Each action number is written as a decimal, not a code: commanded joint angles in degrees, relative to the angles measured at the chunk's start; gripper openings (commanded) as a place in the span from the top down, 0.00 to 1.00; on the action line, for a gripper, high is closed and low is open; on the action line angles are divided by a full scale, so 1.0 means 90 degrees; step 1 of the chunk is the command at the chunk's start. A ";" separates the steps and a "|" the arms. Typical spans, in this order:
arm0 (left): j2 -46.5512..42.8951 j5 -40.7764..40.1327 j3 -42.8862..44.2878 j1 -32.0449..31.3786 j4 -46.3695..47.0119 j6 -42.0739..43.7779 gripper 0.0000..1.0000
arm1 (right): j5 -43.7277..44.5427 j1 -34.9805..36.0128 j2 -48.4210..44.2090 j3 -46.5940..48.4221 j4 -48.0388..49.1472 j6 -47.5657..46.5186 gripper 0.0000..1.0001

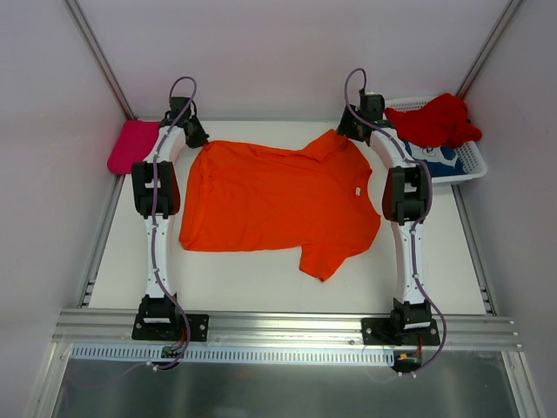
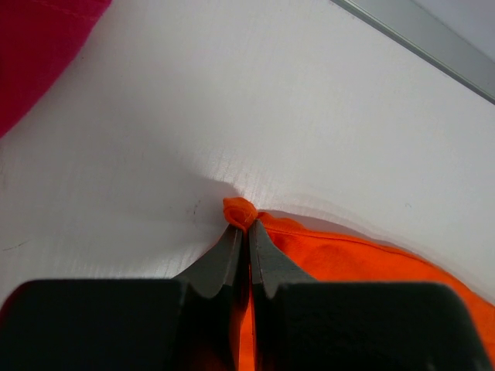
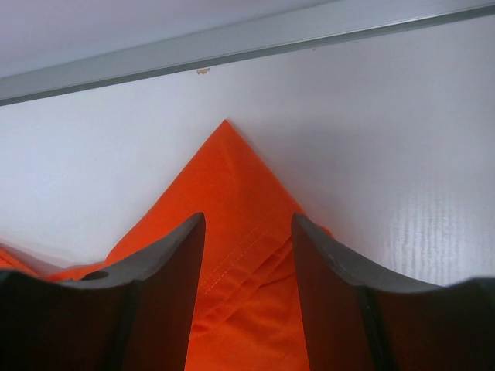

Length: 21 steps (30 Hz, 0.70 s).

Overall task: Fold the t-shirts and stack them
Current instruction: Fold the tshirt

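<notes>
A bright orange t-shirt [image 1: 270, 200] lies spread flat across the middle of the table. My left gripper [image 1: 198, 139] is at its far left corner, shut on a small bunch of the orange cloth [image 2: 240, 209]. My right gripper [image 1: 348, 131] hangs open over the far right sleeve [image 3: 228, 170], a finger on either side of the cloth and apart from it. A magenta-pink t-shirt [image 1: 130, 146] sits folded at the far left edge. In the basket at the far right, a red t-shirt [image 1: 435, 120] lies crumpled on top of a blue t-shirt [image 1: 439, 161].
The white lattice basket [image 1: 474, 165] stands at the table's far right corner. A metal rail [image 3: 232, 39] runs along the far edge just beyond the sleeve tip. White walls close in the left, right and back sides.
</notes>
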 commanded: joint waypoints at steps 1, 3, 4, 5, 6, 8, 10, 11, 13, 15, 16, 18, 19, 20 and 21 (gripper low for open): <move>-0.0239 -0.0085 -0.0154 -0.0076 -0.0379 0.0091 1.00 | -0.0372 -0.0079 -0.0030 -0.0080 0.0360 0.0574 0.48; -0.0239 -0.0085 -0.0144 -0.0086 -0.0388 0.0091 1.00 | -0.0392 -0.0109 -0.0020 -0.0120 0.0400 0.0760 0.48; -0.0239 -0.0085 -0.0154 -0.0086 -0.0388 0.0101 1.00 | -0.0383 -0.0109 -0.0030 -0.0149 0.0400 0.0809 0.48; -0.0239 -0.0076 -0.0154 -0.0086 -0.0388 0.0101 1.00 | -0.0363 -0.0128 -0.0049 -0.0236 0.0400 0.0867 0.48; -0.0248 -0.0076 -0.0154 -0.0086 -0.0379 0.0101 1.00 | -0.0334 -0.0128 -0.0098 -0.0285 0.0390 0.0897 0.48; -0.0239 -0.0076 -0.0154 -0.0076 -0.0388 0.0101 1.00 | -0.0149 -0.0138 -0.0137 -0.0354 0.0264 0.0819 0.48; -0.0239 -0.0076 -0.0154 -0.0076 -0.0379 0.0101 1.00 | -0.0090 -0.0148 -0.0167 -0.0374 0.0215 0.0682 0.48; -0.0239 -0.0076 -0.0154 -0.0086 -0.0379 0.0110 1.00 | -0.0090 -0.0148 -0.0176 -0.0374 0.0185 0.0653 0.48; -0.0239 -0.0066 -0.0154 -0.0086 -0.0388 0.0120 1.00 | -0.0012 -0.0158 -0.0215 -0.0364 0.0156 0.0536 0.48; -0.0239 -0.0056 -0.0164 -0.0076 -0.0388 0.0110 1.00 | 0.0047 -0.0148 -0.0245 -0.0383 0.0136 0.0458 0.48; -0.0239 -0.0066 -0.0164 -0.0086 -0.0379 0.0110 1.00 | 0.0037 -0.0158 -0.0255 -0.0354 0.0117 0.0419 0.48; -0.0249 -0.0066 -0.0173 -0.0086 -0.0379 0.0110 1.00 | 0.0008 -0.0177 -0.0245 -0.0325 0.0107 0.0409 0.48; -0.0239 -0.0066 -0.0164 -0.0086 -0.0388 0.0110 1.00 | 0.0008 -0.0177 -0.0245 -0.0306 0.0097 0.0399 0.48; -0.0248 -0.0066 -0.0164 -0.0076 -0.0379 0.0110 1.00 | -0.0002 -0.0187 -0.0226 -0.0286 0.0087 0.0389 0.48; -0.0248 -0.0066 -0.0173 -0.0086 -0.0379 0.0110 1.00 | -0.0040 -0.0206 -0.0206 -0.0266 0.0078 0.0399 0.48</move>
